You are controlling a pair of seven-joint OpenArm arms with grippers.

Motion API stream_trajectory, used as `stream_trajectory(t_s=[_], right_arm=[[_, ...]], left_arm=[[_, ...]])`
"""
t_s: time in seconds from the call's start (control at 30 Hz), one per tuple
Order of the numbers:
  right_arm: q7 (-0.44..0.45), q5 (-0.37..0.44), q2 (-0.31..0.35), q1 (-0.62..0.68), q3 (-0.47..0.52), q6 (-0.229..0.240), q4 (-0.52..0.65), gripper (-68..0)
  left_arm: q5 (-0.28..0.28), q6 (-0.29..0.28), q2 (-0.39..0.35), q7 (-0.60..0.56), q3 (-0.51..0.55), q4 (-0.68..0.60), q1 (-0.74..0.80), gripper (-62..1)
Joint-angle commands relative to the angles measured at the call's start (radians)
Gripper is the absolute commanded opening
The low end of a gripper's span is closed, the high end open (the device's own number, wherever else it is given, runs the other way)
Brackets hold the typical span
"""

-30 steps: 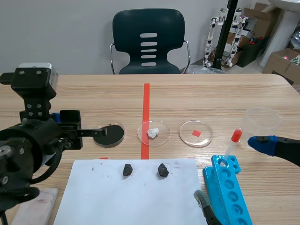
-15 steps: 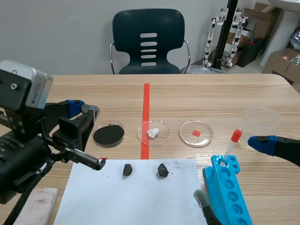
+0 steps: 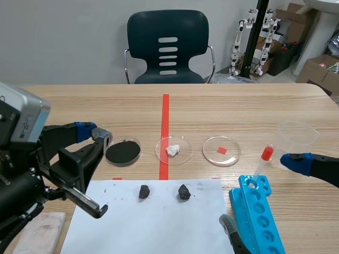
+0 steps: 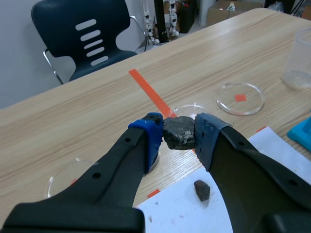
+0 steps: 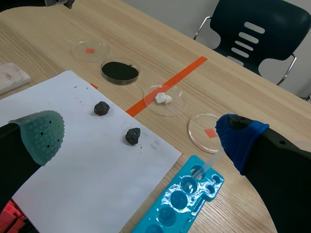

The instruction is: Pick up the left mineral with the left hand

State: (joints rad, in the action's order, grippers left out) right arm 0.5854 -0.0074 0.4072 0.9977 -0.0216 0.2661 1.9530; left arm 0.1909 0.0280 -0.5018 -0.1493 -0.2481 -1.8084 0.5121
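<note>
In the left wrist view my left gripper [image 4: 179,133] is shut on a dark grey mineral [image 4: 179,132], held between its blue pads [image 4: 151,130] above the table. In the scene view this gripper [image 3: 100,136] hangs left of the black dish. Two more dark minerals lie on the white paper [image 3: 153,222]: one [image 3: 144,191] on the left, one [image 3: 184,191] on the right. The left wrist view shows only one of them [image 4: 201,190]. My right gripper [image 3: 262,193] stands open at the near right, over the rack, holding nothing [image 5: 141,136].
A dish of black powder [image 3: 123,152], a dish with a white lump [image 3: 173,150] and a dish with a red square [image 3: 221,151] stand in a row. A blue tube rack [image 3: 257,211] holds a red-capped tube [image 3: 263,164]. A clear cup [image 3: 297,136] is far right, a chair [image 3: 168,47] behind.
The left arm has turned and come nearer and higher at the scene's left, its gripper now pointing along the paper's left edge. The two minerals on the paper and the right arm have stayed put.
</note>
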Motion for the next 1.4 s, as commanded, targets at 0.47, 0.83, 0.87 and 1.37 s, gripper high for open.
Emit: stream_trajectory(t_s=[0.47, 0.83, 0.87, 1.37], right_arm=[[0.016, 0.012, 0.000, -0.003, 0.005, -0.005, 0.023, 0.4], [0.015, 0.012, 0.000, -0.003, 0.005, -0.005, 0.023, 0.4], [0.015, 0.012, 0.000, -0.003, 0.005, -0.005, 0.023, 0.4], [0.015, 0.012, 0.000, -0.003, 0.005, -0.005, 0.023, 0.4]], left_arm=[[-0.055, -0.010, 0.003, -0.037, 0.016, -0.019, 0.056, -49.6], [-0.054, -0.009, 0.003, -0.034, 0.016, -0.019, 0.055, -49.6], [-0.054, -0.009, 0.003, -0.034, 0.016, -0.019, 0.055, -49.6], [-0.054, -0.009, 0.003, -0.034, 0.016, -0.019, 0.055, -49.6]])
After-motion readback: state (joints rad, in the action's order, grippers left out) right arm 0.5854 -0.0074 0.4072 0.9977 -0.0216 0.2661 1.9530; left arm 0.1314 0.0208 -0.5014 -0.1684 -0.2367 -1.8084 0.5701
